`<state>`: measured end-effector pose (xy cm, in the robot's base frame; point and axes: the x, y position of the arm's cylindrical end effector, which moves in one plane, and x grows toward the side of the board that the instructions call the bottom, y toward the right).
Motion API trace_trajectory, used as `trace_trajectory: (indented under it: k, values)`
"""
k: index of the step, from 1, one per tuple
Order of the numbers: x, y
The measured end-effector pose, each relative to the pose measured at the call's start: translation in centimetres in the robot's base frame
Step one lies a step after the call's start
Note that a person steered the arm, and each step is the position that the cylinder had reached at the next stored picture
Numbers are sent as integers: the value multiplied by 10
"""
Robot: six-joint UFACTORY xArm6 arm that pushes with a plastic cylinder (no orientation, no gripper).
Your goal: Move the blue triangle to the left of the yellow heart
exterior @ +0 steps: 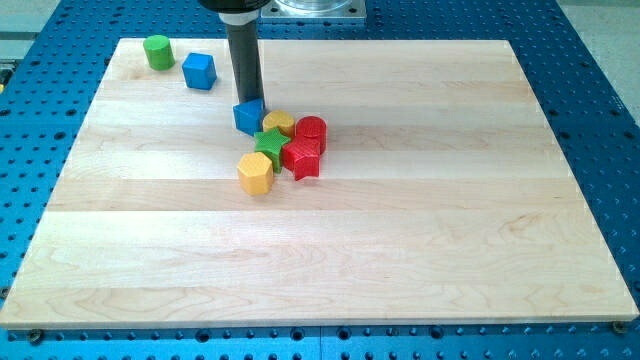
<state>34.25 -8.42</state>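
Note:
The blue triangle (249, 117) lies just left of centre in the upper part of the board. My tip (248, 101) touches its top edge, the rod rising straight up to the view's top. The yellow heart (279, 123) sits right against the triangle's right side. Below the heart is a green star (270, 143). A red cylinder (311, 130) and a red star (302, 158) are to the right of these. A yellow hexagon (256, 173) lies below and left of the green star. All these blocks form one tight cluster.
A blue cube (200, 71) and a green cylinder (157, 51) stand near the board's top left corner. The wooden board (400, 230) lies on a blue perforated table (600, 120).

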Motion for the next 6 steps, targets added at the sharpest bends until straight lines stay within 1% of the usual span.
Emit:
trace_trajectory:
  k: [1, 2, 3, 4, 5, 6]
  values:
    - [13, -1]
    - [16, -13]
    - [16, -49]
    - [12, -204]
    - [-49, -217]
    - [-128, -218]
